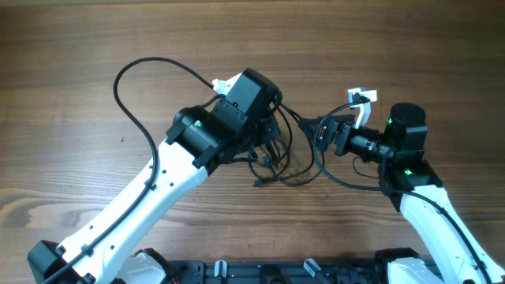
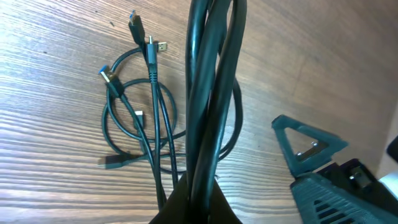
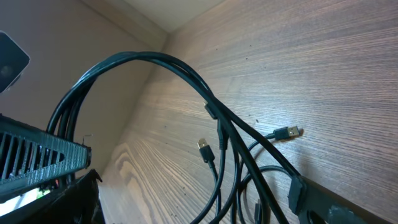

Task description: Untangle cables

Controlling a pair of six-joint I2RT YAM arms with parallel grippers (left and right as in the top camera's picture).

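Left pincer (image 2: 193, 202) clamped tight on the cables (image 2: 208, 93). I read right pincer (image 1: 322, 131) as spread wide, strands passing loose between its fingers.

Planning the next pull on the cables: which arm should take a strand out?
Right, probably. The right fingers are open and free beside the cables; the left fingers are shut on the raised bundle, anchoring it.
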